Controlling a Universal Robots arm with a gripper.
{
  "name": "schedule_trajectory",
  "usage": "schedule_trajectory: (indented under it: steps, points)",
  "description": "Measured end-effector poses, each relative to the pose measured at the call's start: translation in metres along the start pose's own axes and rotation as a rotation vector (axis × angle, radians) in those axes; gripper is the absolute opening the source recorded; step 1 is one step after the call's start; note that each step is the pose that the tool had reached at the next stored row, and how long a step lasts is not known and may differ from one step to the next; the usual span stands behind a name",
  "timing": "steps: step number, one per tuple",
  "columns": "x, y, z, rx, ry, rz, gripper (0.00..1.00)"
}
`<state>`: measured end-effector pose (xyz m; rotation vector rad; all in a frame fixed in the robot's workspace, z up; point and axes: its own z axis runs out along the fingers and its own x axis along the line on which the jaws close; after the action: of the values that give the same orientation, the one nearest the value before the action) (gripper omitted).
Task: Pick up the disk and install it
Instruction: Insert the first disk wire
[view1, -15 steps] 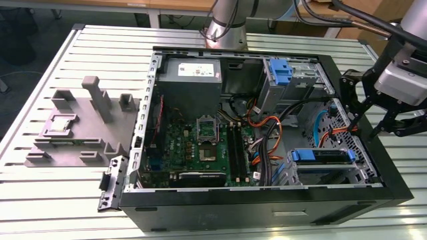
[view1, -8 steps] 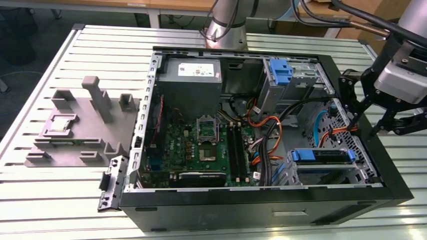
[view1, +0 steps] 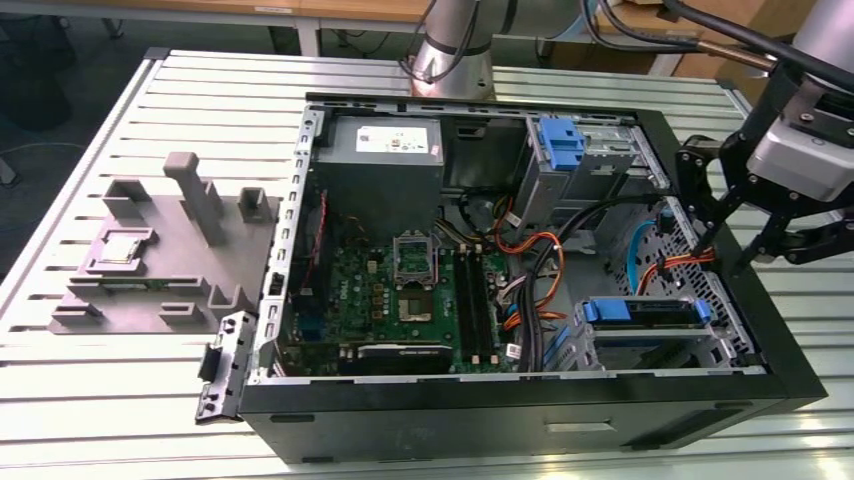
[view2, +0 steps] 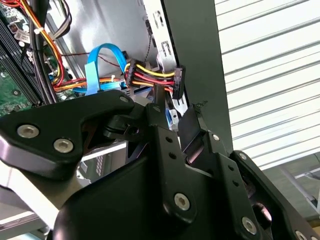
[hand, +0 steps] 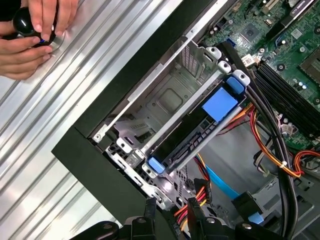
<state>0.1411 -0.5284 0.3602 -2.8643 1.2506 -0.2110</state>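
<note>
Pincer: your pincer (view1: 731, 240) hangs over the wall of the black computer case (view1: 534, 420) on the exterior view's right; black jointed links sit under a pale grey wrist; it is part open, but you cannot tell whether it has hold of anything.
Disk: the disk (hand: 197, 140) sits in the perforated metal drive cage (hand: 165, 100) at a corner of the case, near your pincer; in the first wrist view you see its thin dark edge between smooth blue plastic tabs, with a large square one at one end.
Cables: in the second wrist view a black power connector (view2: 177, 82) with yellow, red and black wires hangs just beyond the pincer's links; a flat, glossy blue ribbon cable (view2: 102, 60) loops beside it.
Blue latch: a tall blue plastic latch (view1: 561, 145) stands in the far bay, well apart from the disk.
Motherboard: a green board (view1: 400, 290) lies flat inside the case.
Counter: the counter (view1: 134, 400) is ribbed, silvery metal slats; a grey moulded fixture (view1: 147, 270) lies on it, on the exterior view's left of the case.
Hands: a person's hands (hand: 30, 35) rest on the counter outside the case, around a round black knob (hand: 22, 20).
</note>
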Motion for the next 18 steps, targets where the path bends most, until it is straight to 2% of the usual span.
schedule_trajectory:
  steps: [5, 8, 12, 15, 18]
  points:
    - [-0.0002, -0.0001, 0.0012, 0.0087, -0.0044, -0.073, 0.38]
    - [-0.0003, 0.0000, 0.0021, 0.0112, -0.0044, -0.105, 0.38]
    - [-0.0009, -0.0015, 0.0033, 0.0023, 0.0049, -0.115, 0.38]
    - [-0.0021, -0.0040, 0.0039, -0.0085, 0.0153, -0.117, 0.38]
    - [-0.0026, -0.0058, 0.0044, -0.0118, 0.0187, -0.119, 0.38]
